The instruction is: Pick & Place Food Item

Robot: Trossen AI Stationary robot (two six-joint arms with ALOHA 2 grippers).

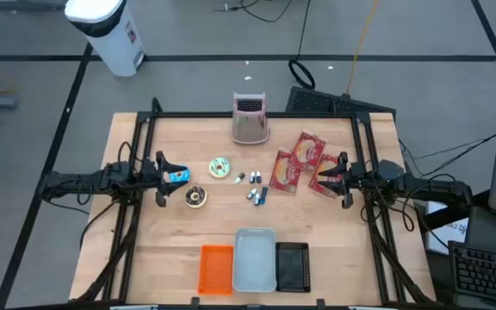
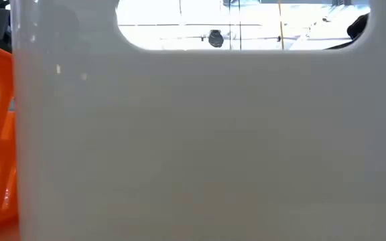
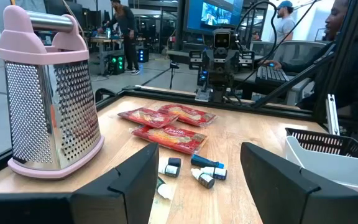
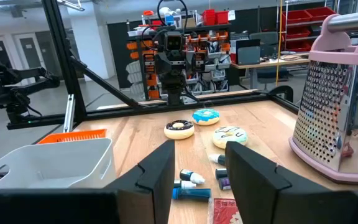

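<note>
Three red snack packets [image 1: 300, 159] lie flat on the table right of centre. Left of centre lie a green-iced donut [image 1: 220, 167], a blue-iced donut [image 1: 177, 176] and a chocolate-iced donut [image 1: 196, 197]. My left gripper [image 1: 162, 178] stands open at the table's left, above the blue donut, with nothing between its fingers [image 3: 123, 180]. My right gripper [image 1: 343, 179] stands open at the table's right, by the rightmost packet [image 1: 324, 172]. A red packet corner [image 4: 225, 211] shows low between its fingers; I cannot tell if they touch it.
A pink-framed metal grater [image 1: 250, 118] stands at the far middle. Several small bottles [image 1: 255, 188] lie at the table's centre. An orange bin [image 1: 216, 269], a white bin [image 1: 255, 260] and a black bin [image 1: 292, 265] sit along the near edge. The white bin's wall [image 2: 193, 147] fills the low view.
</note>
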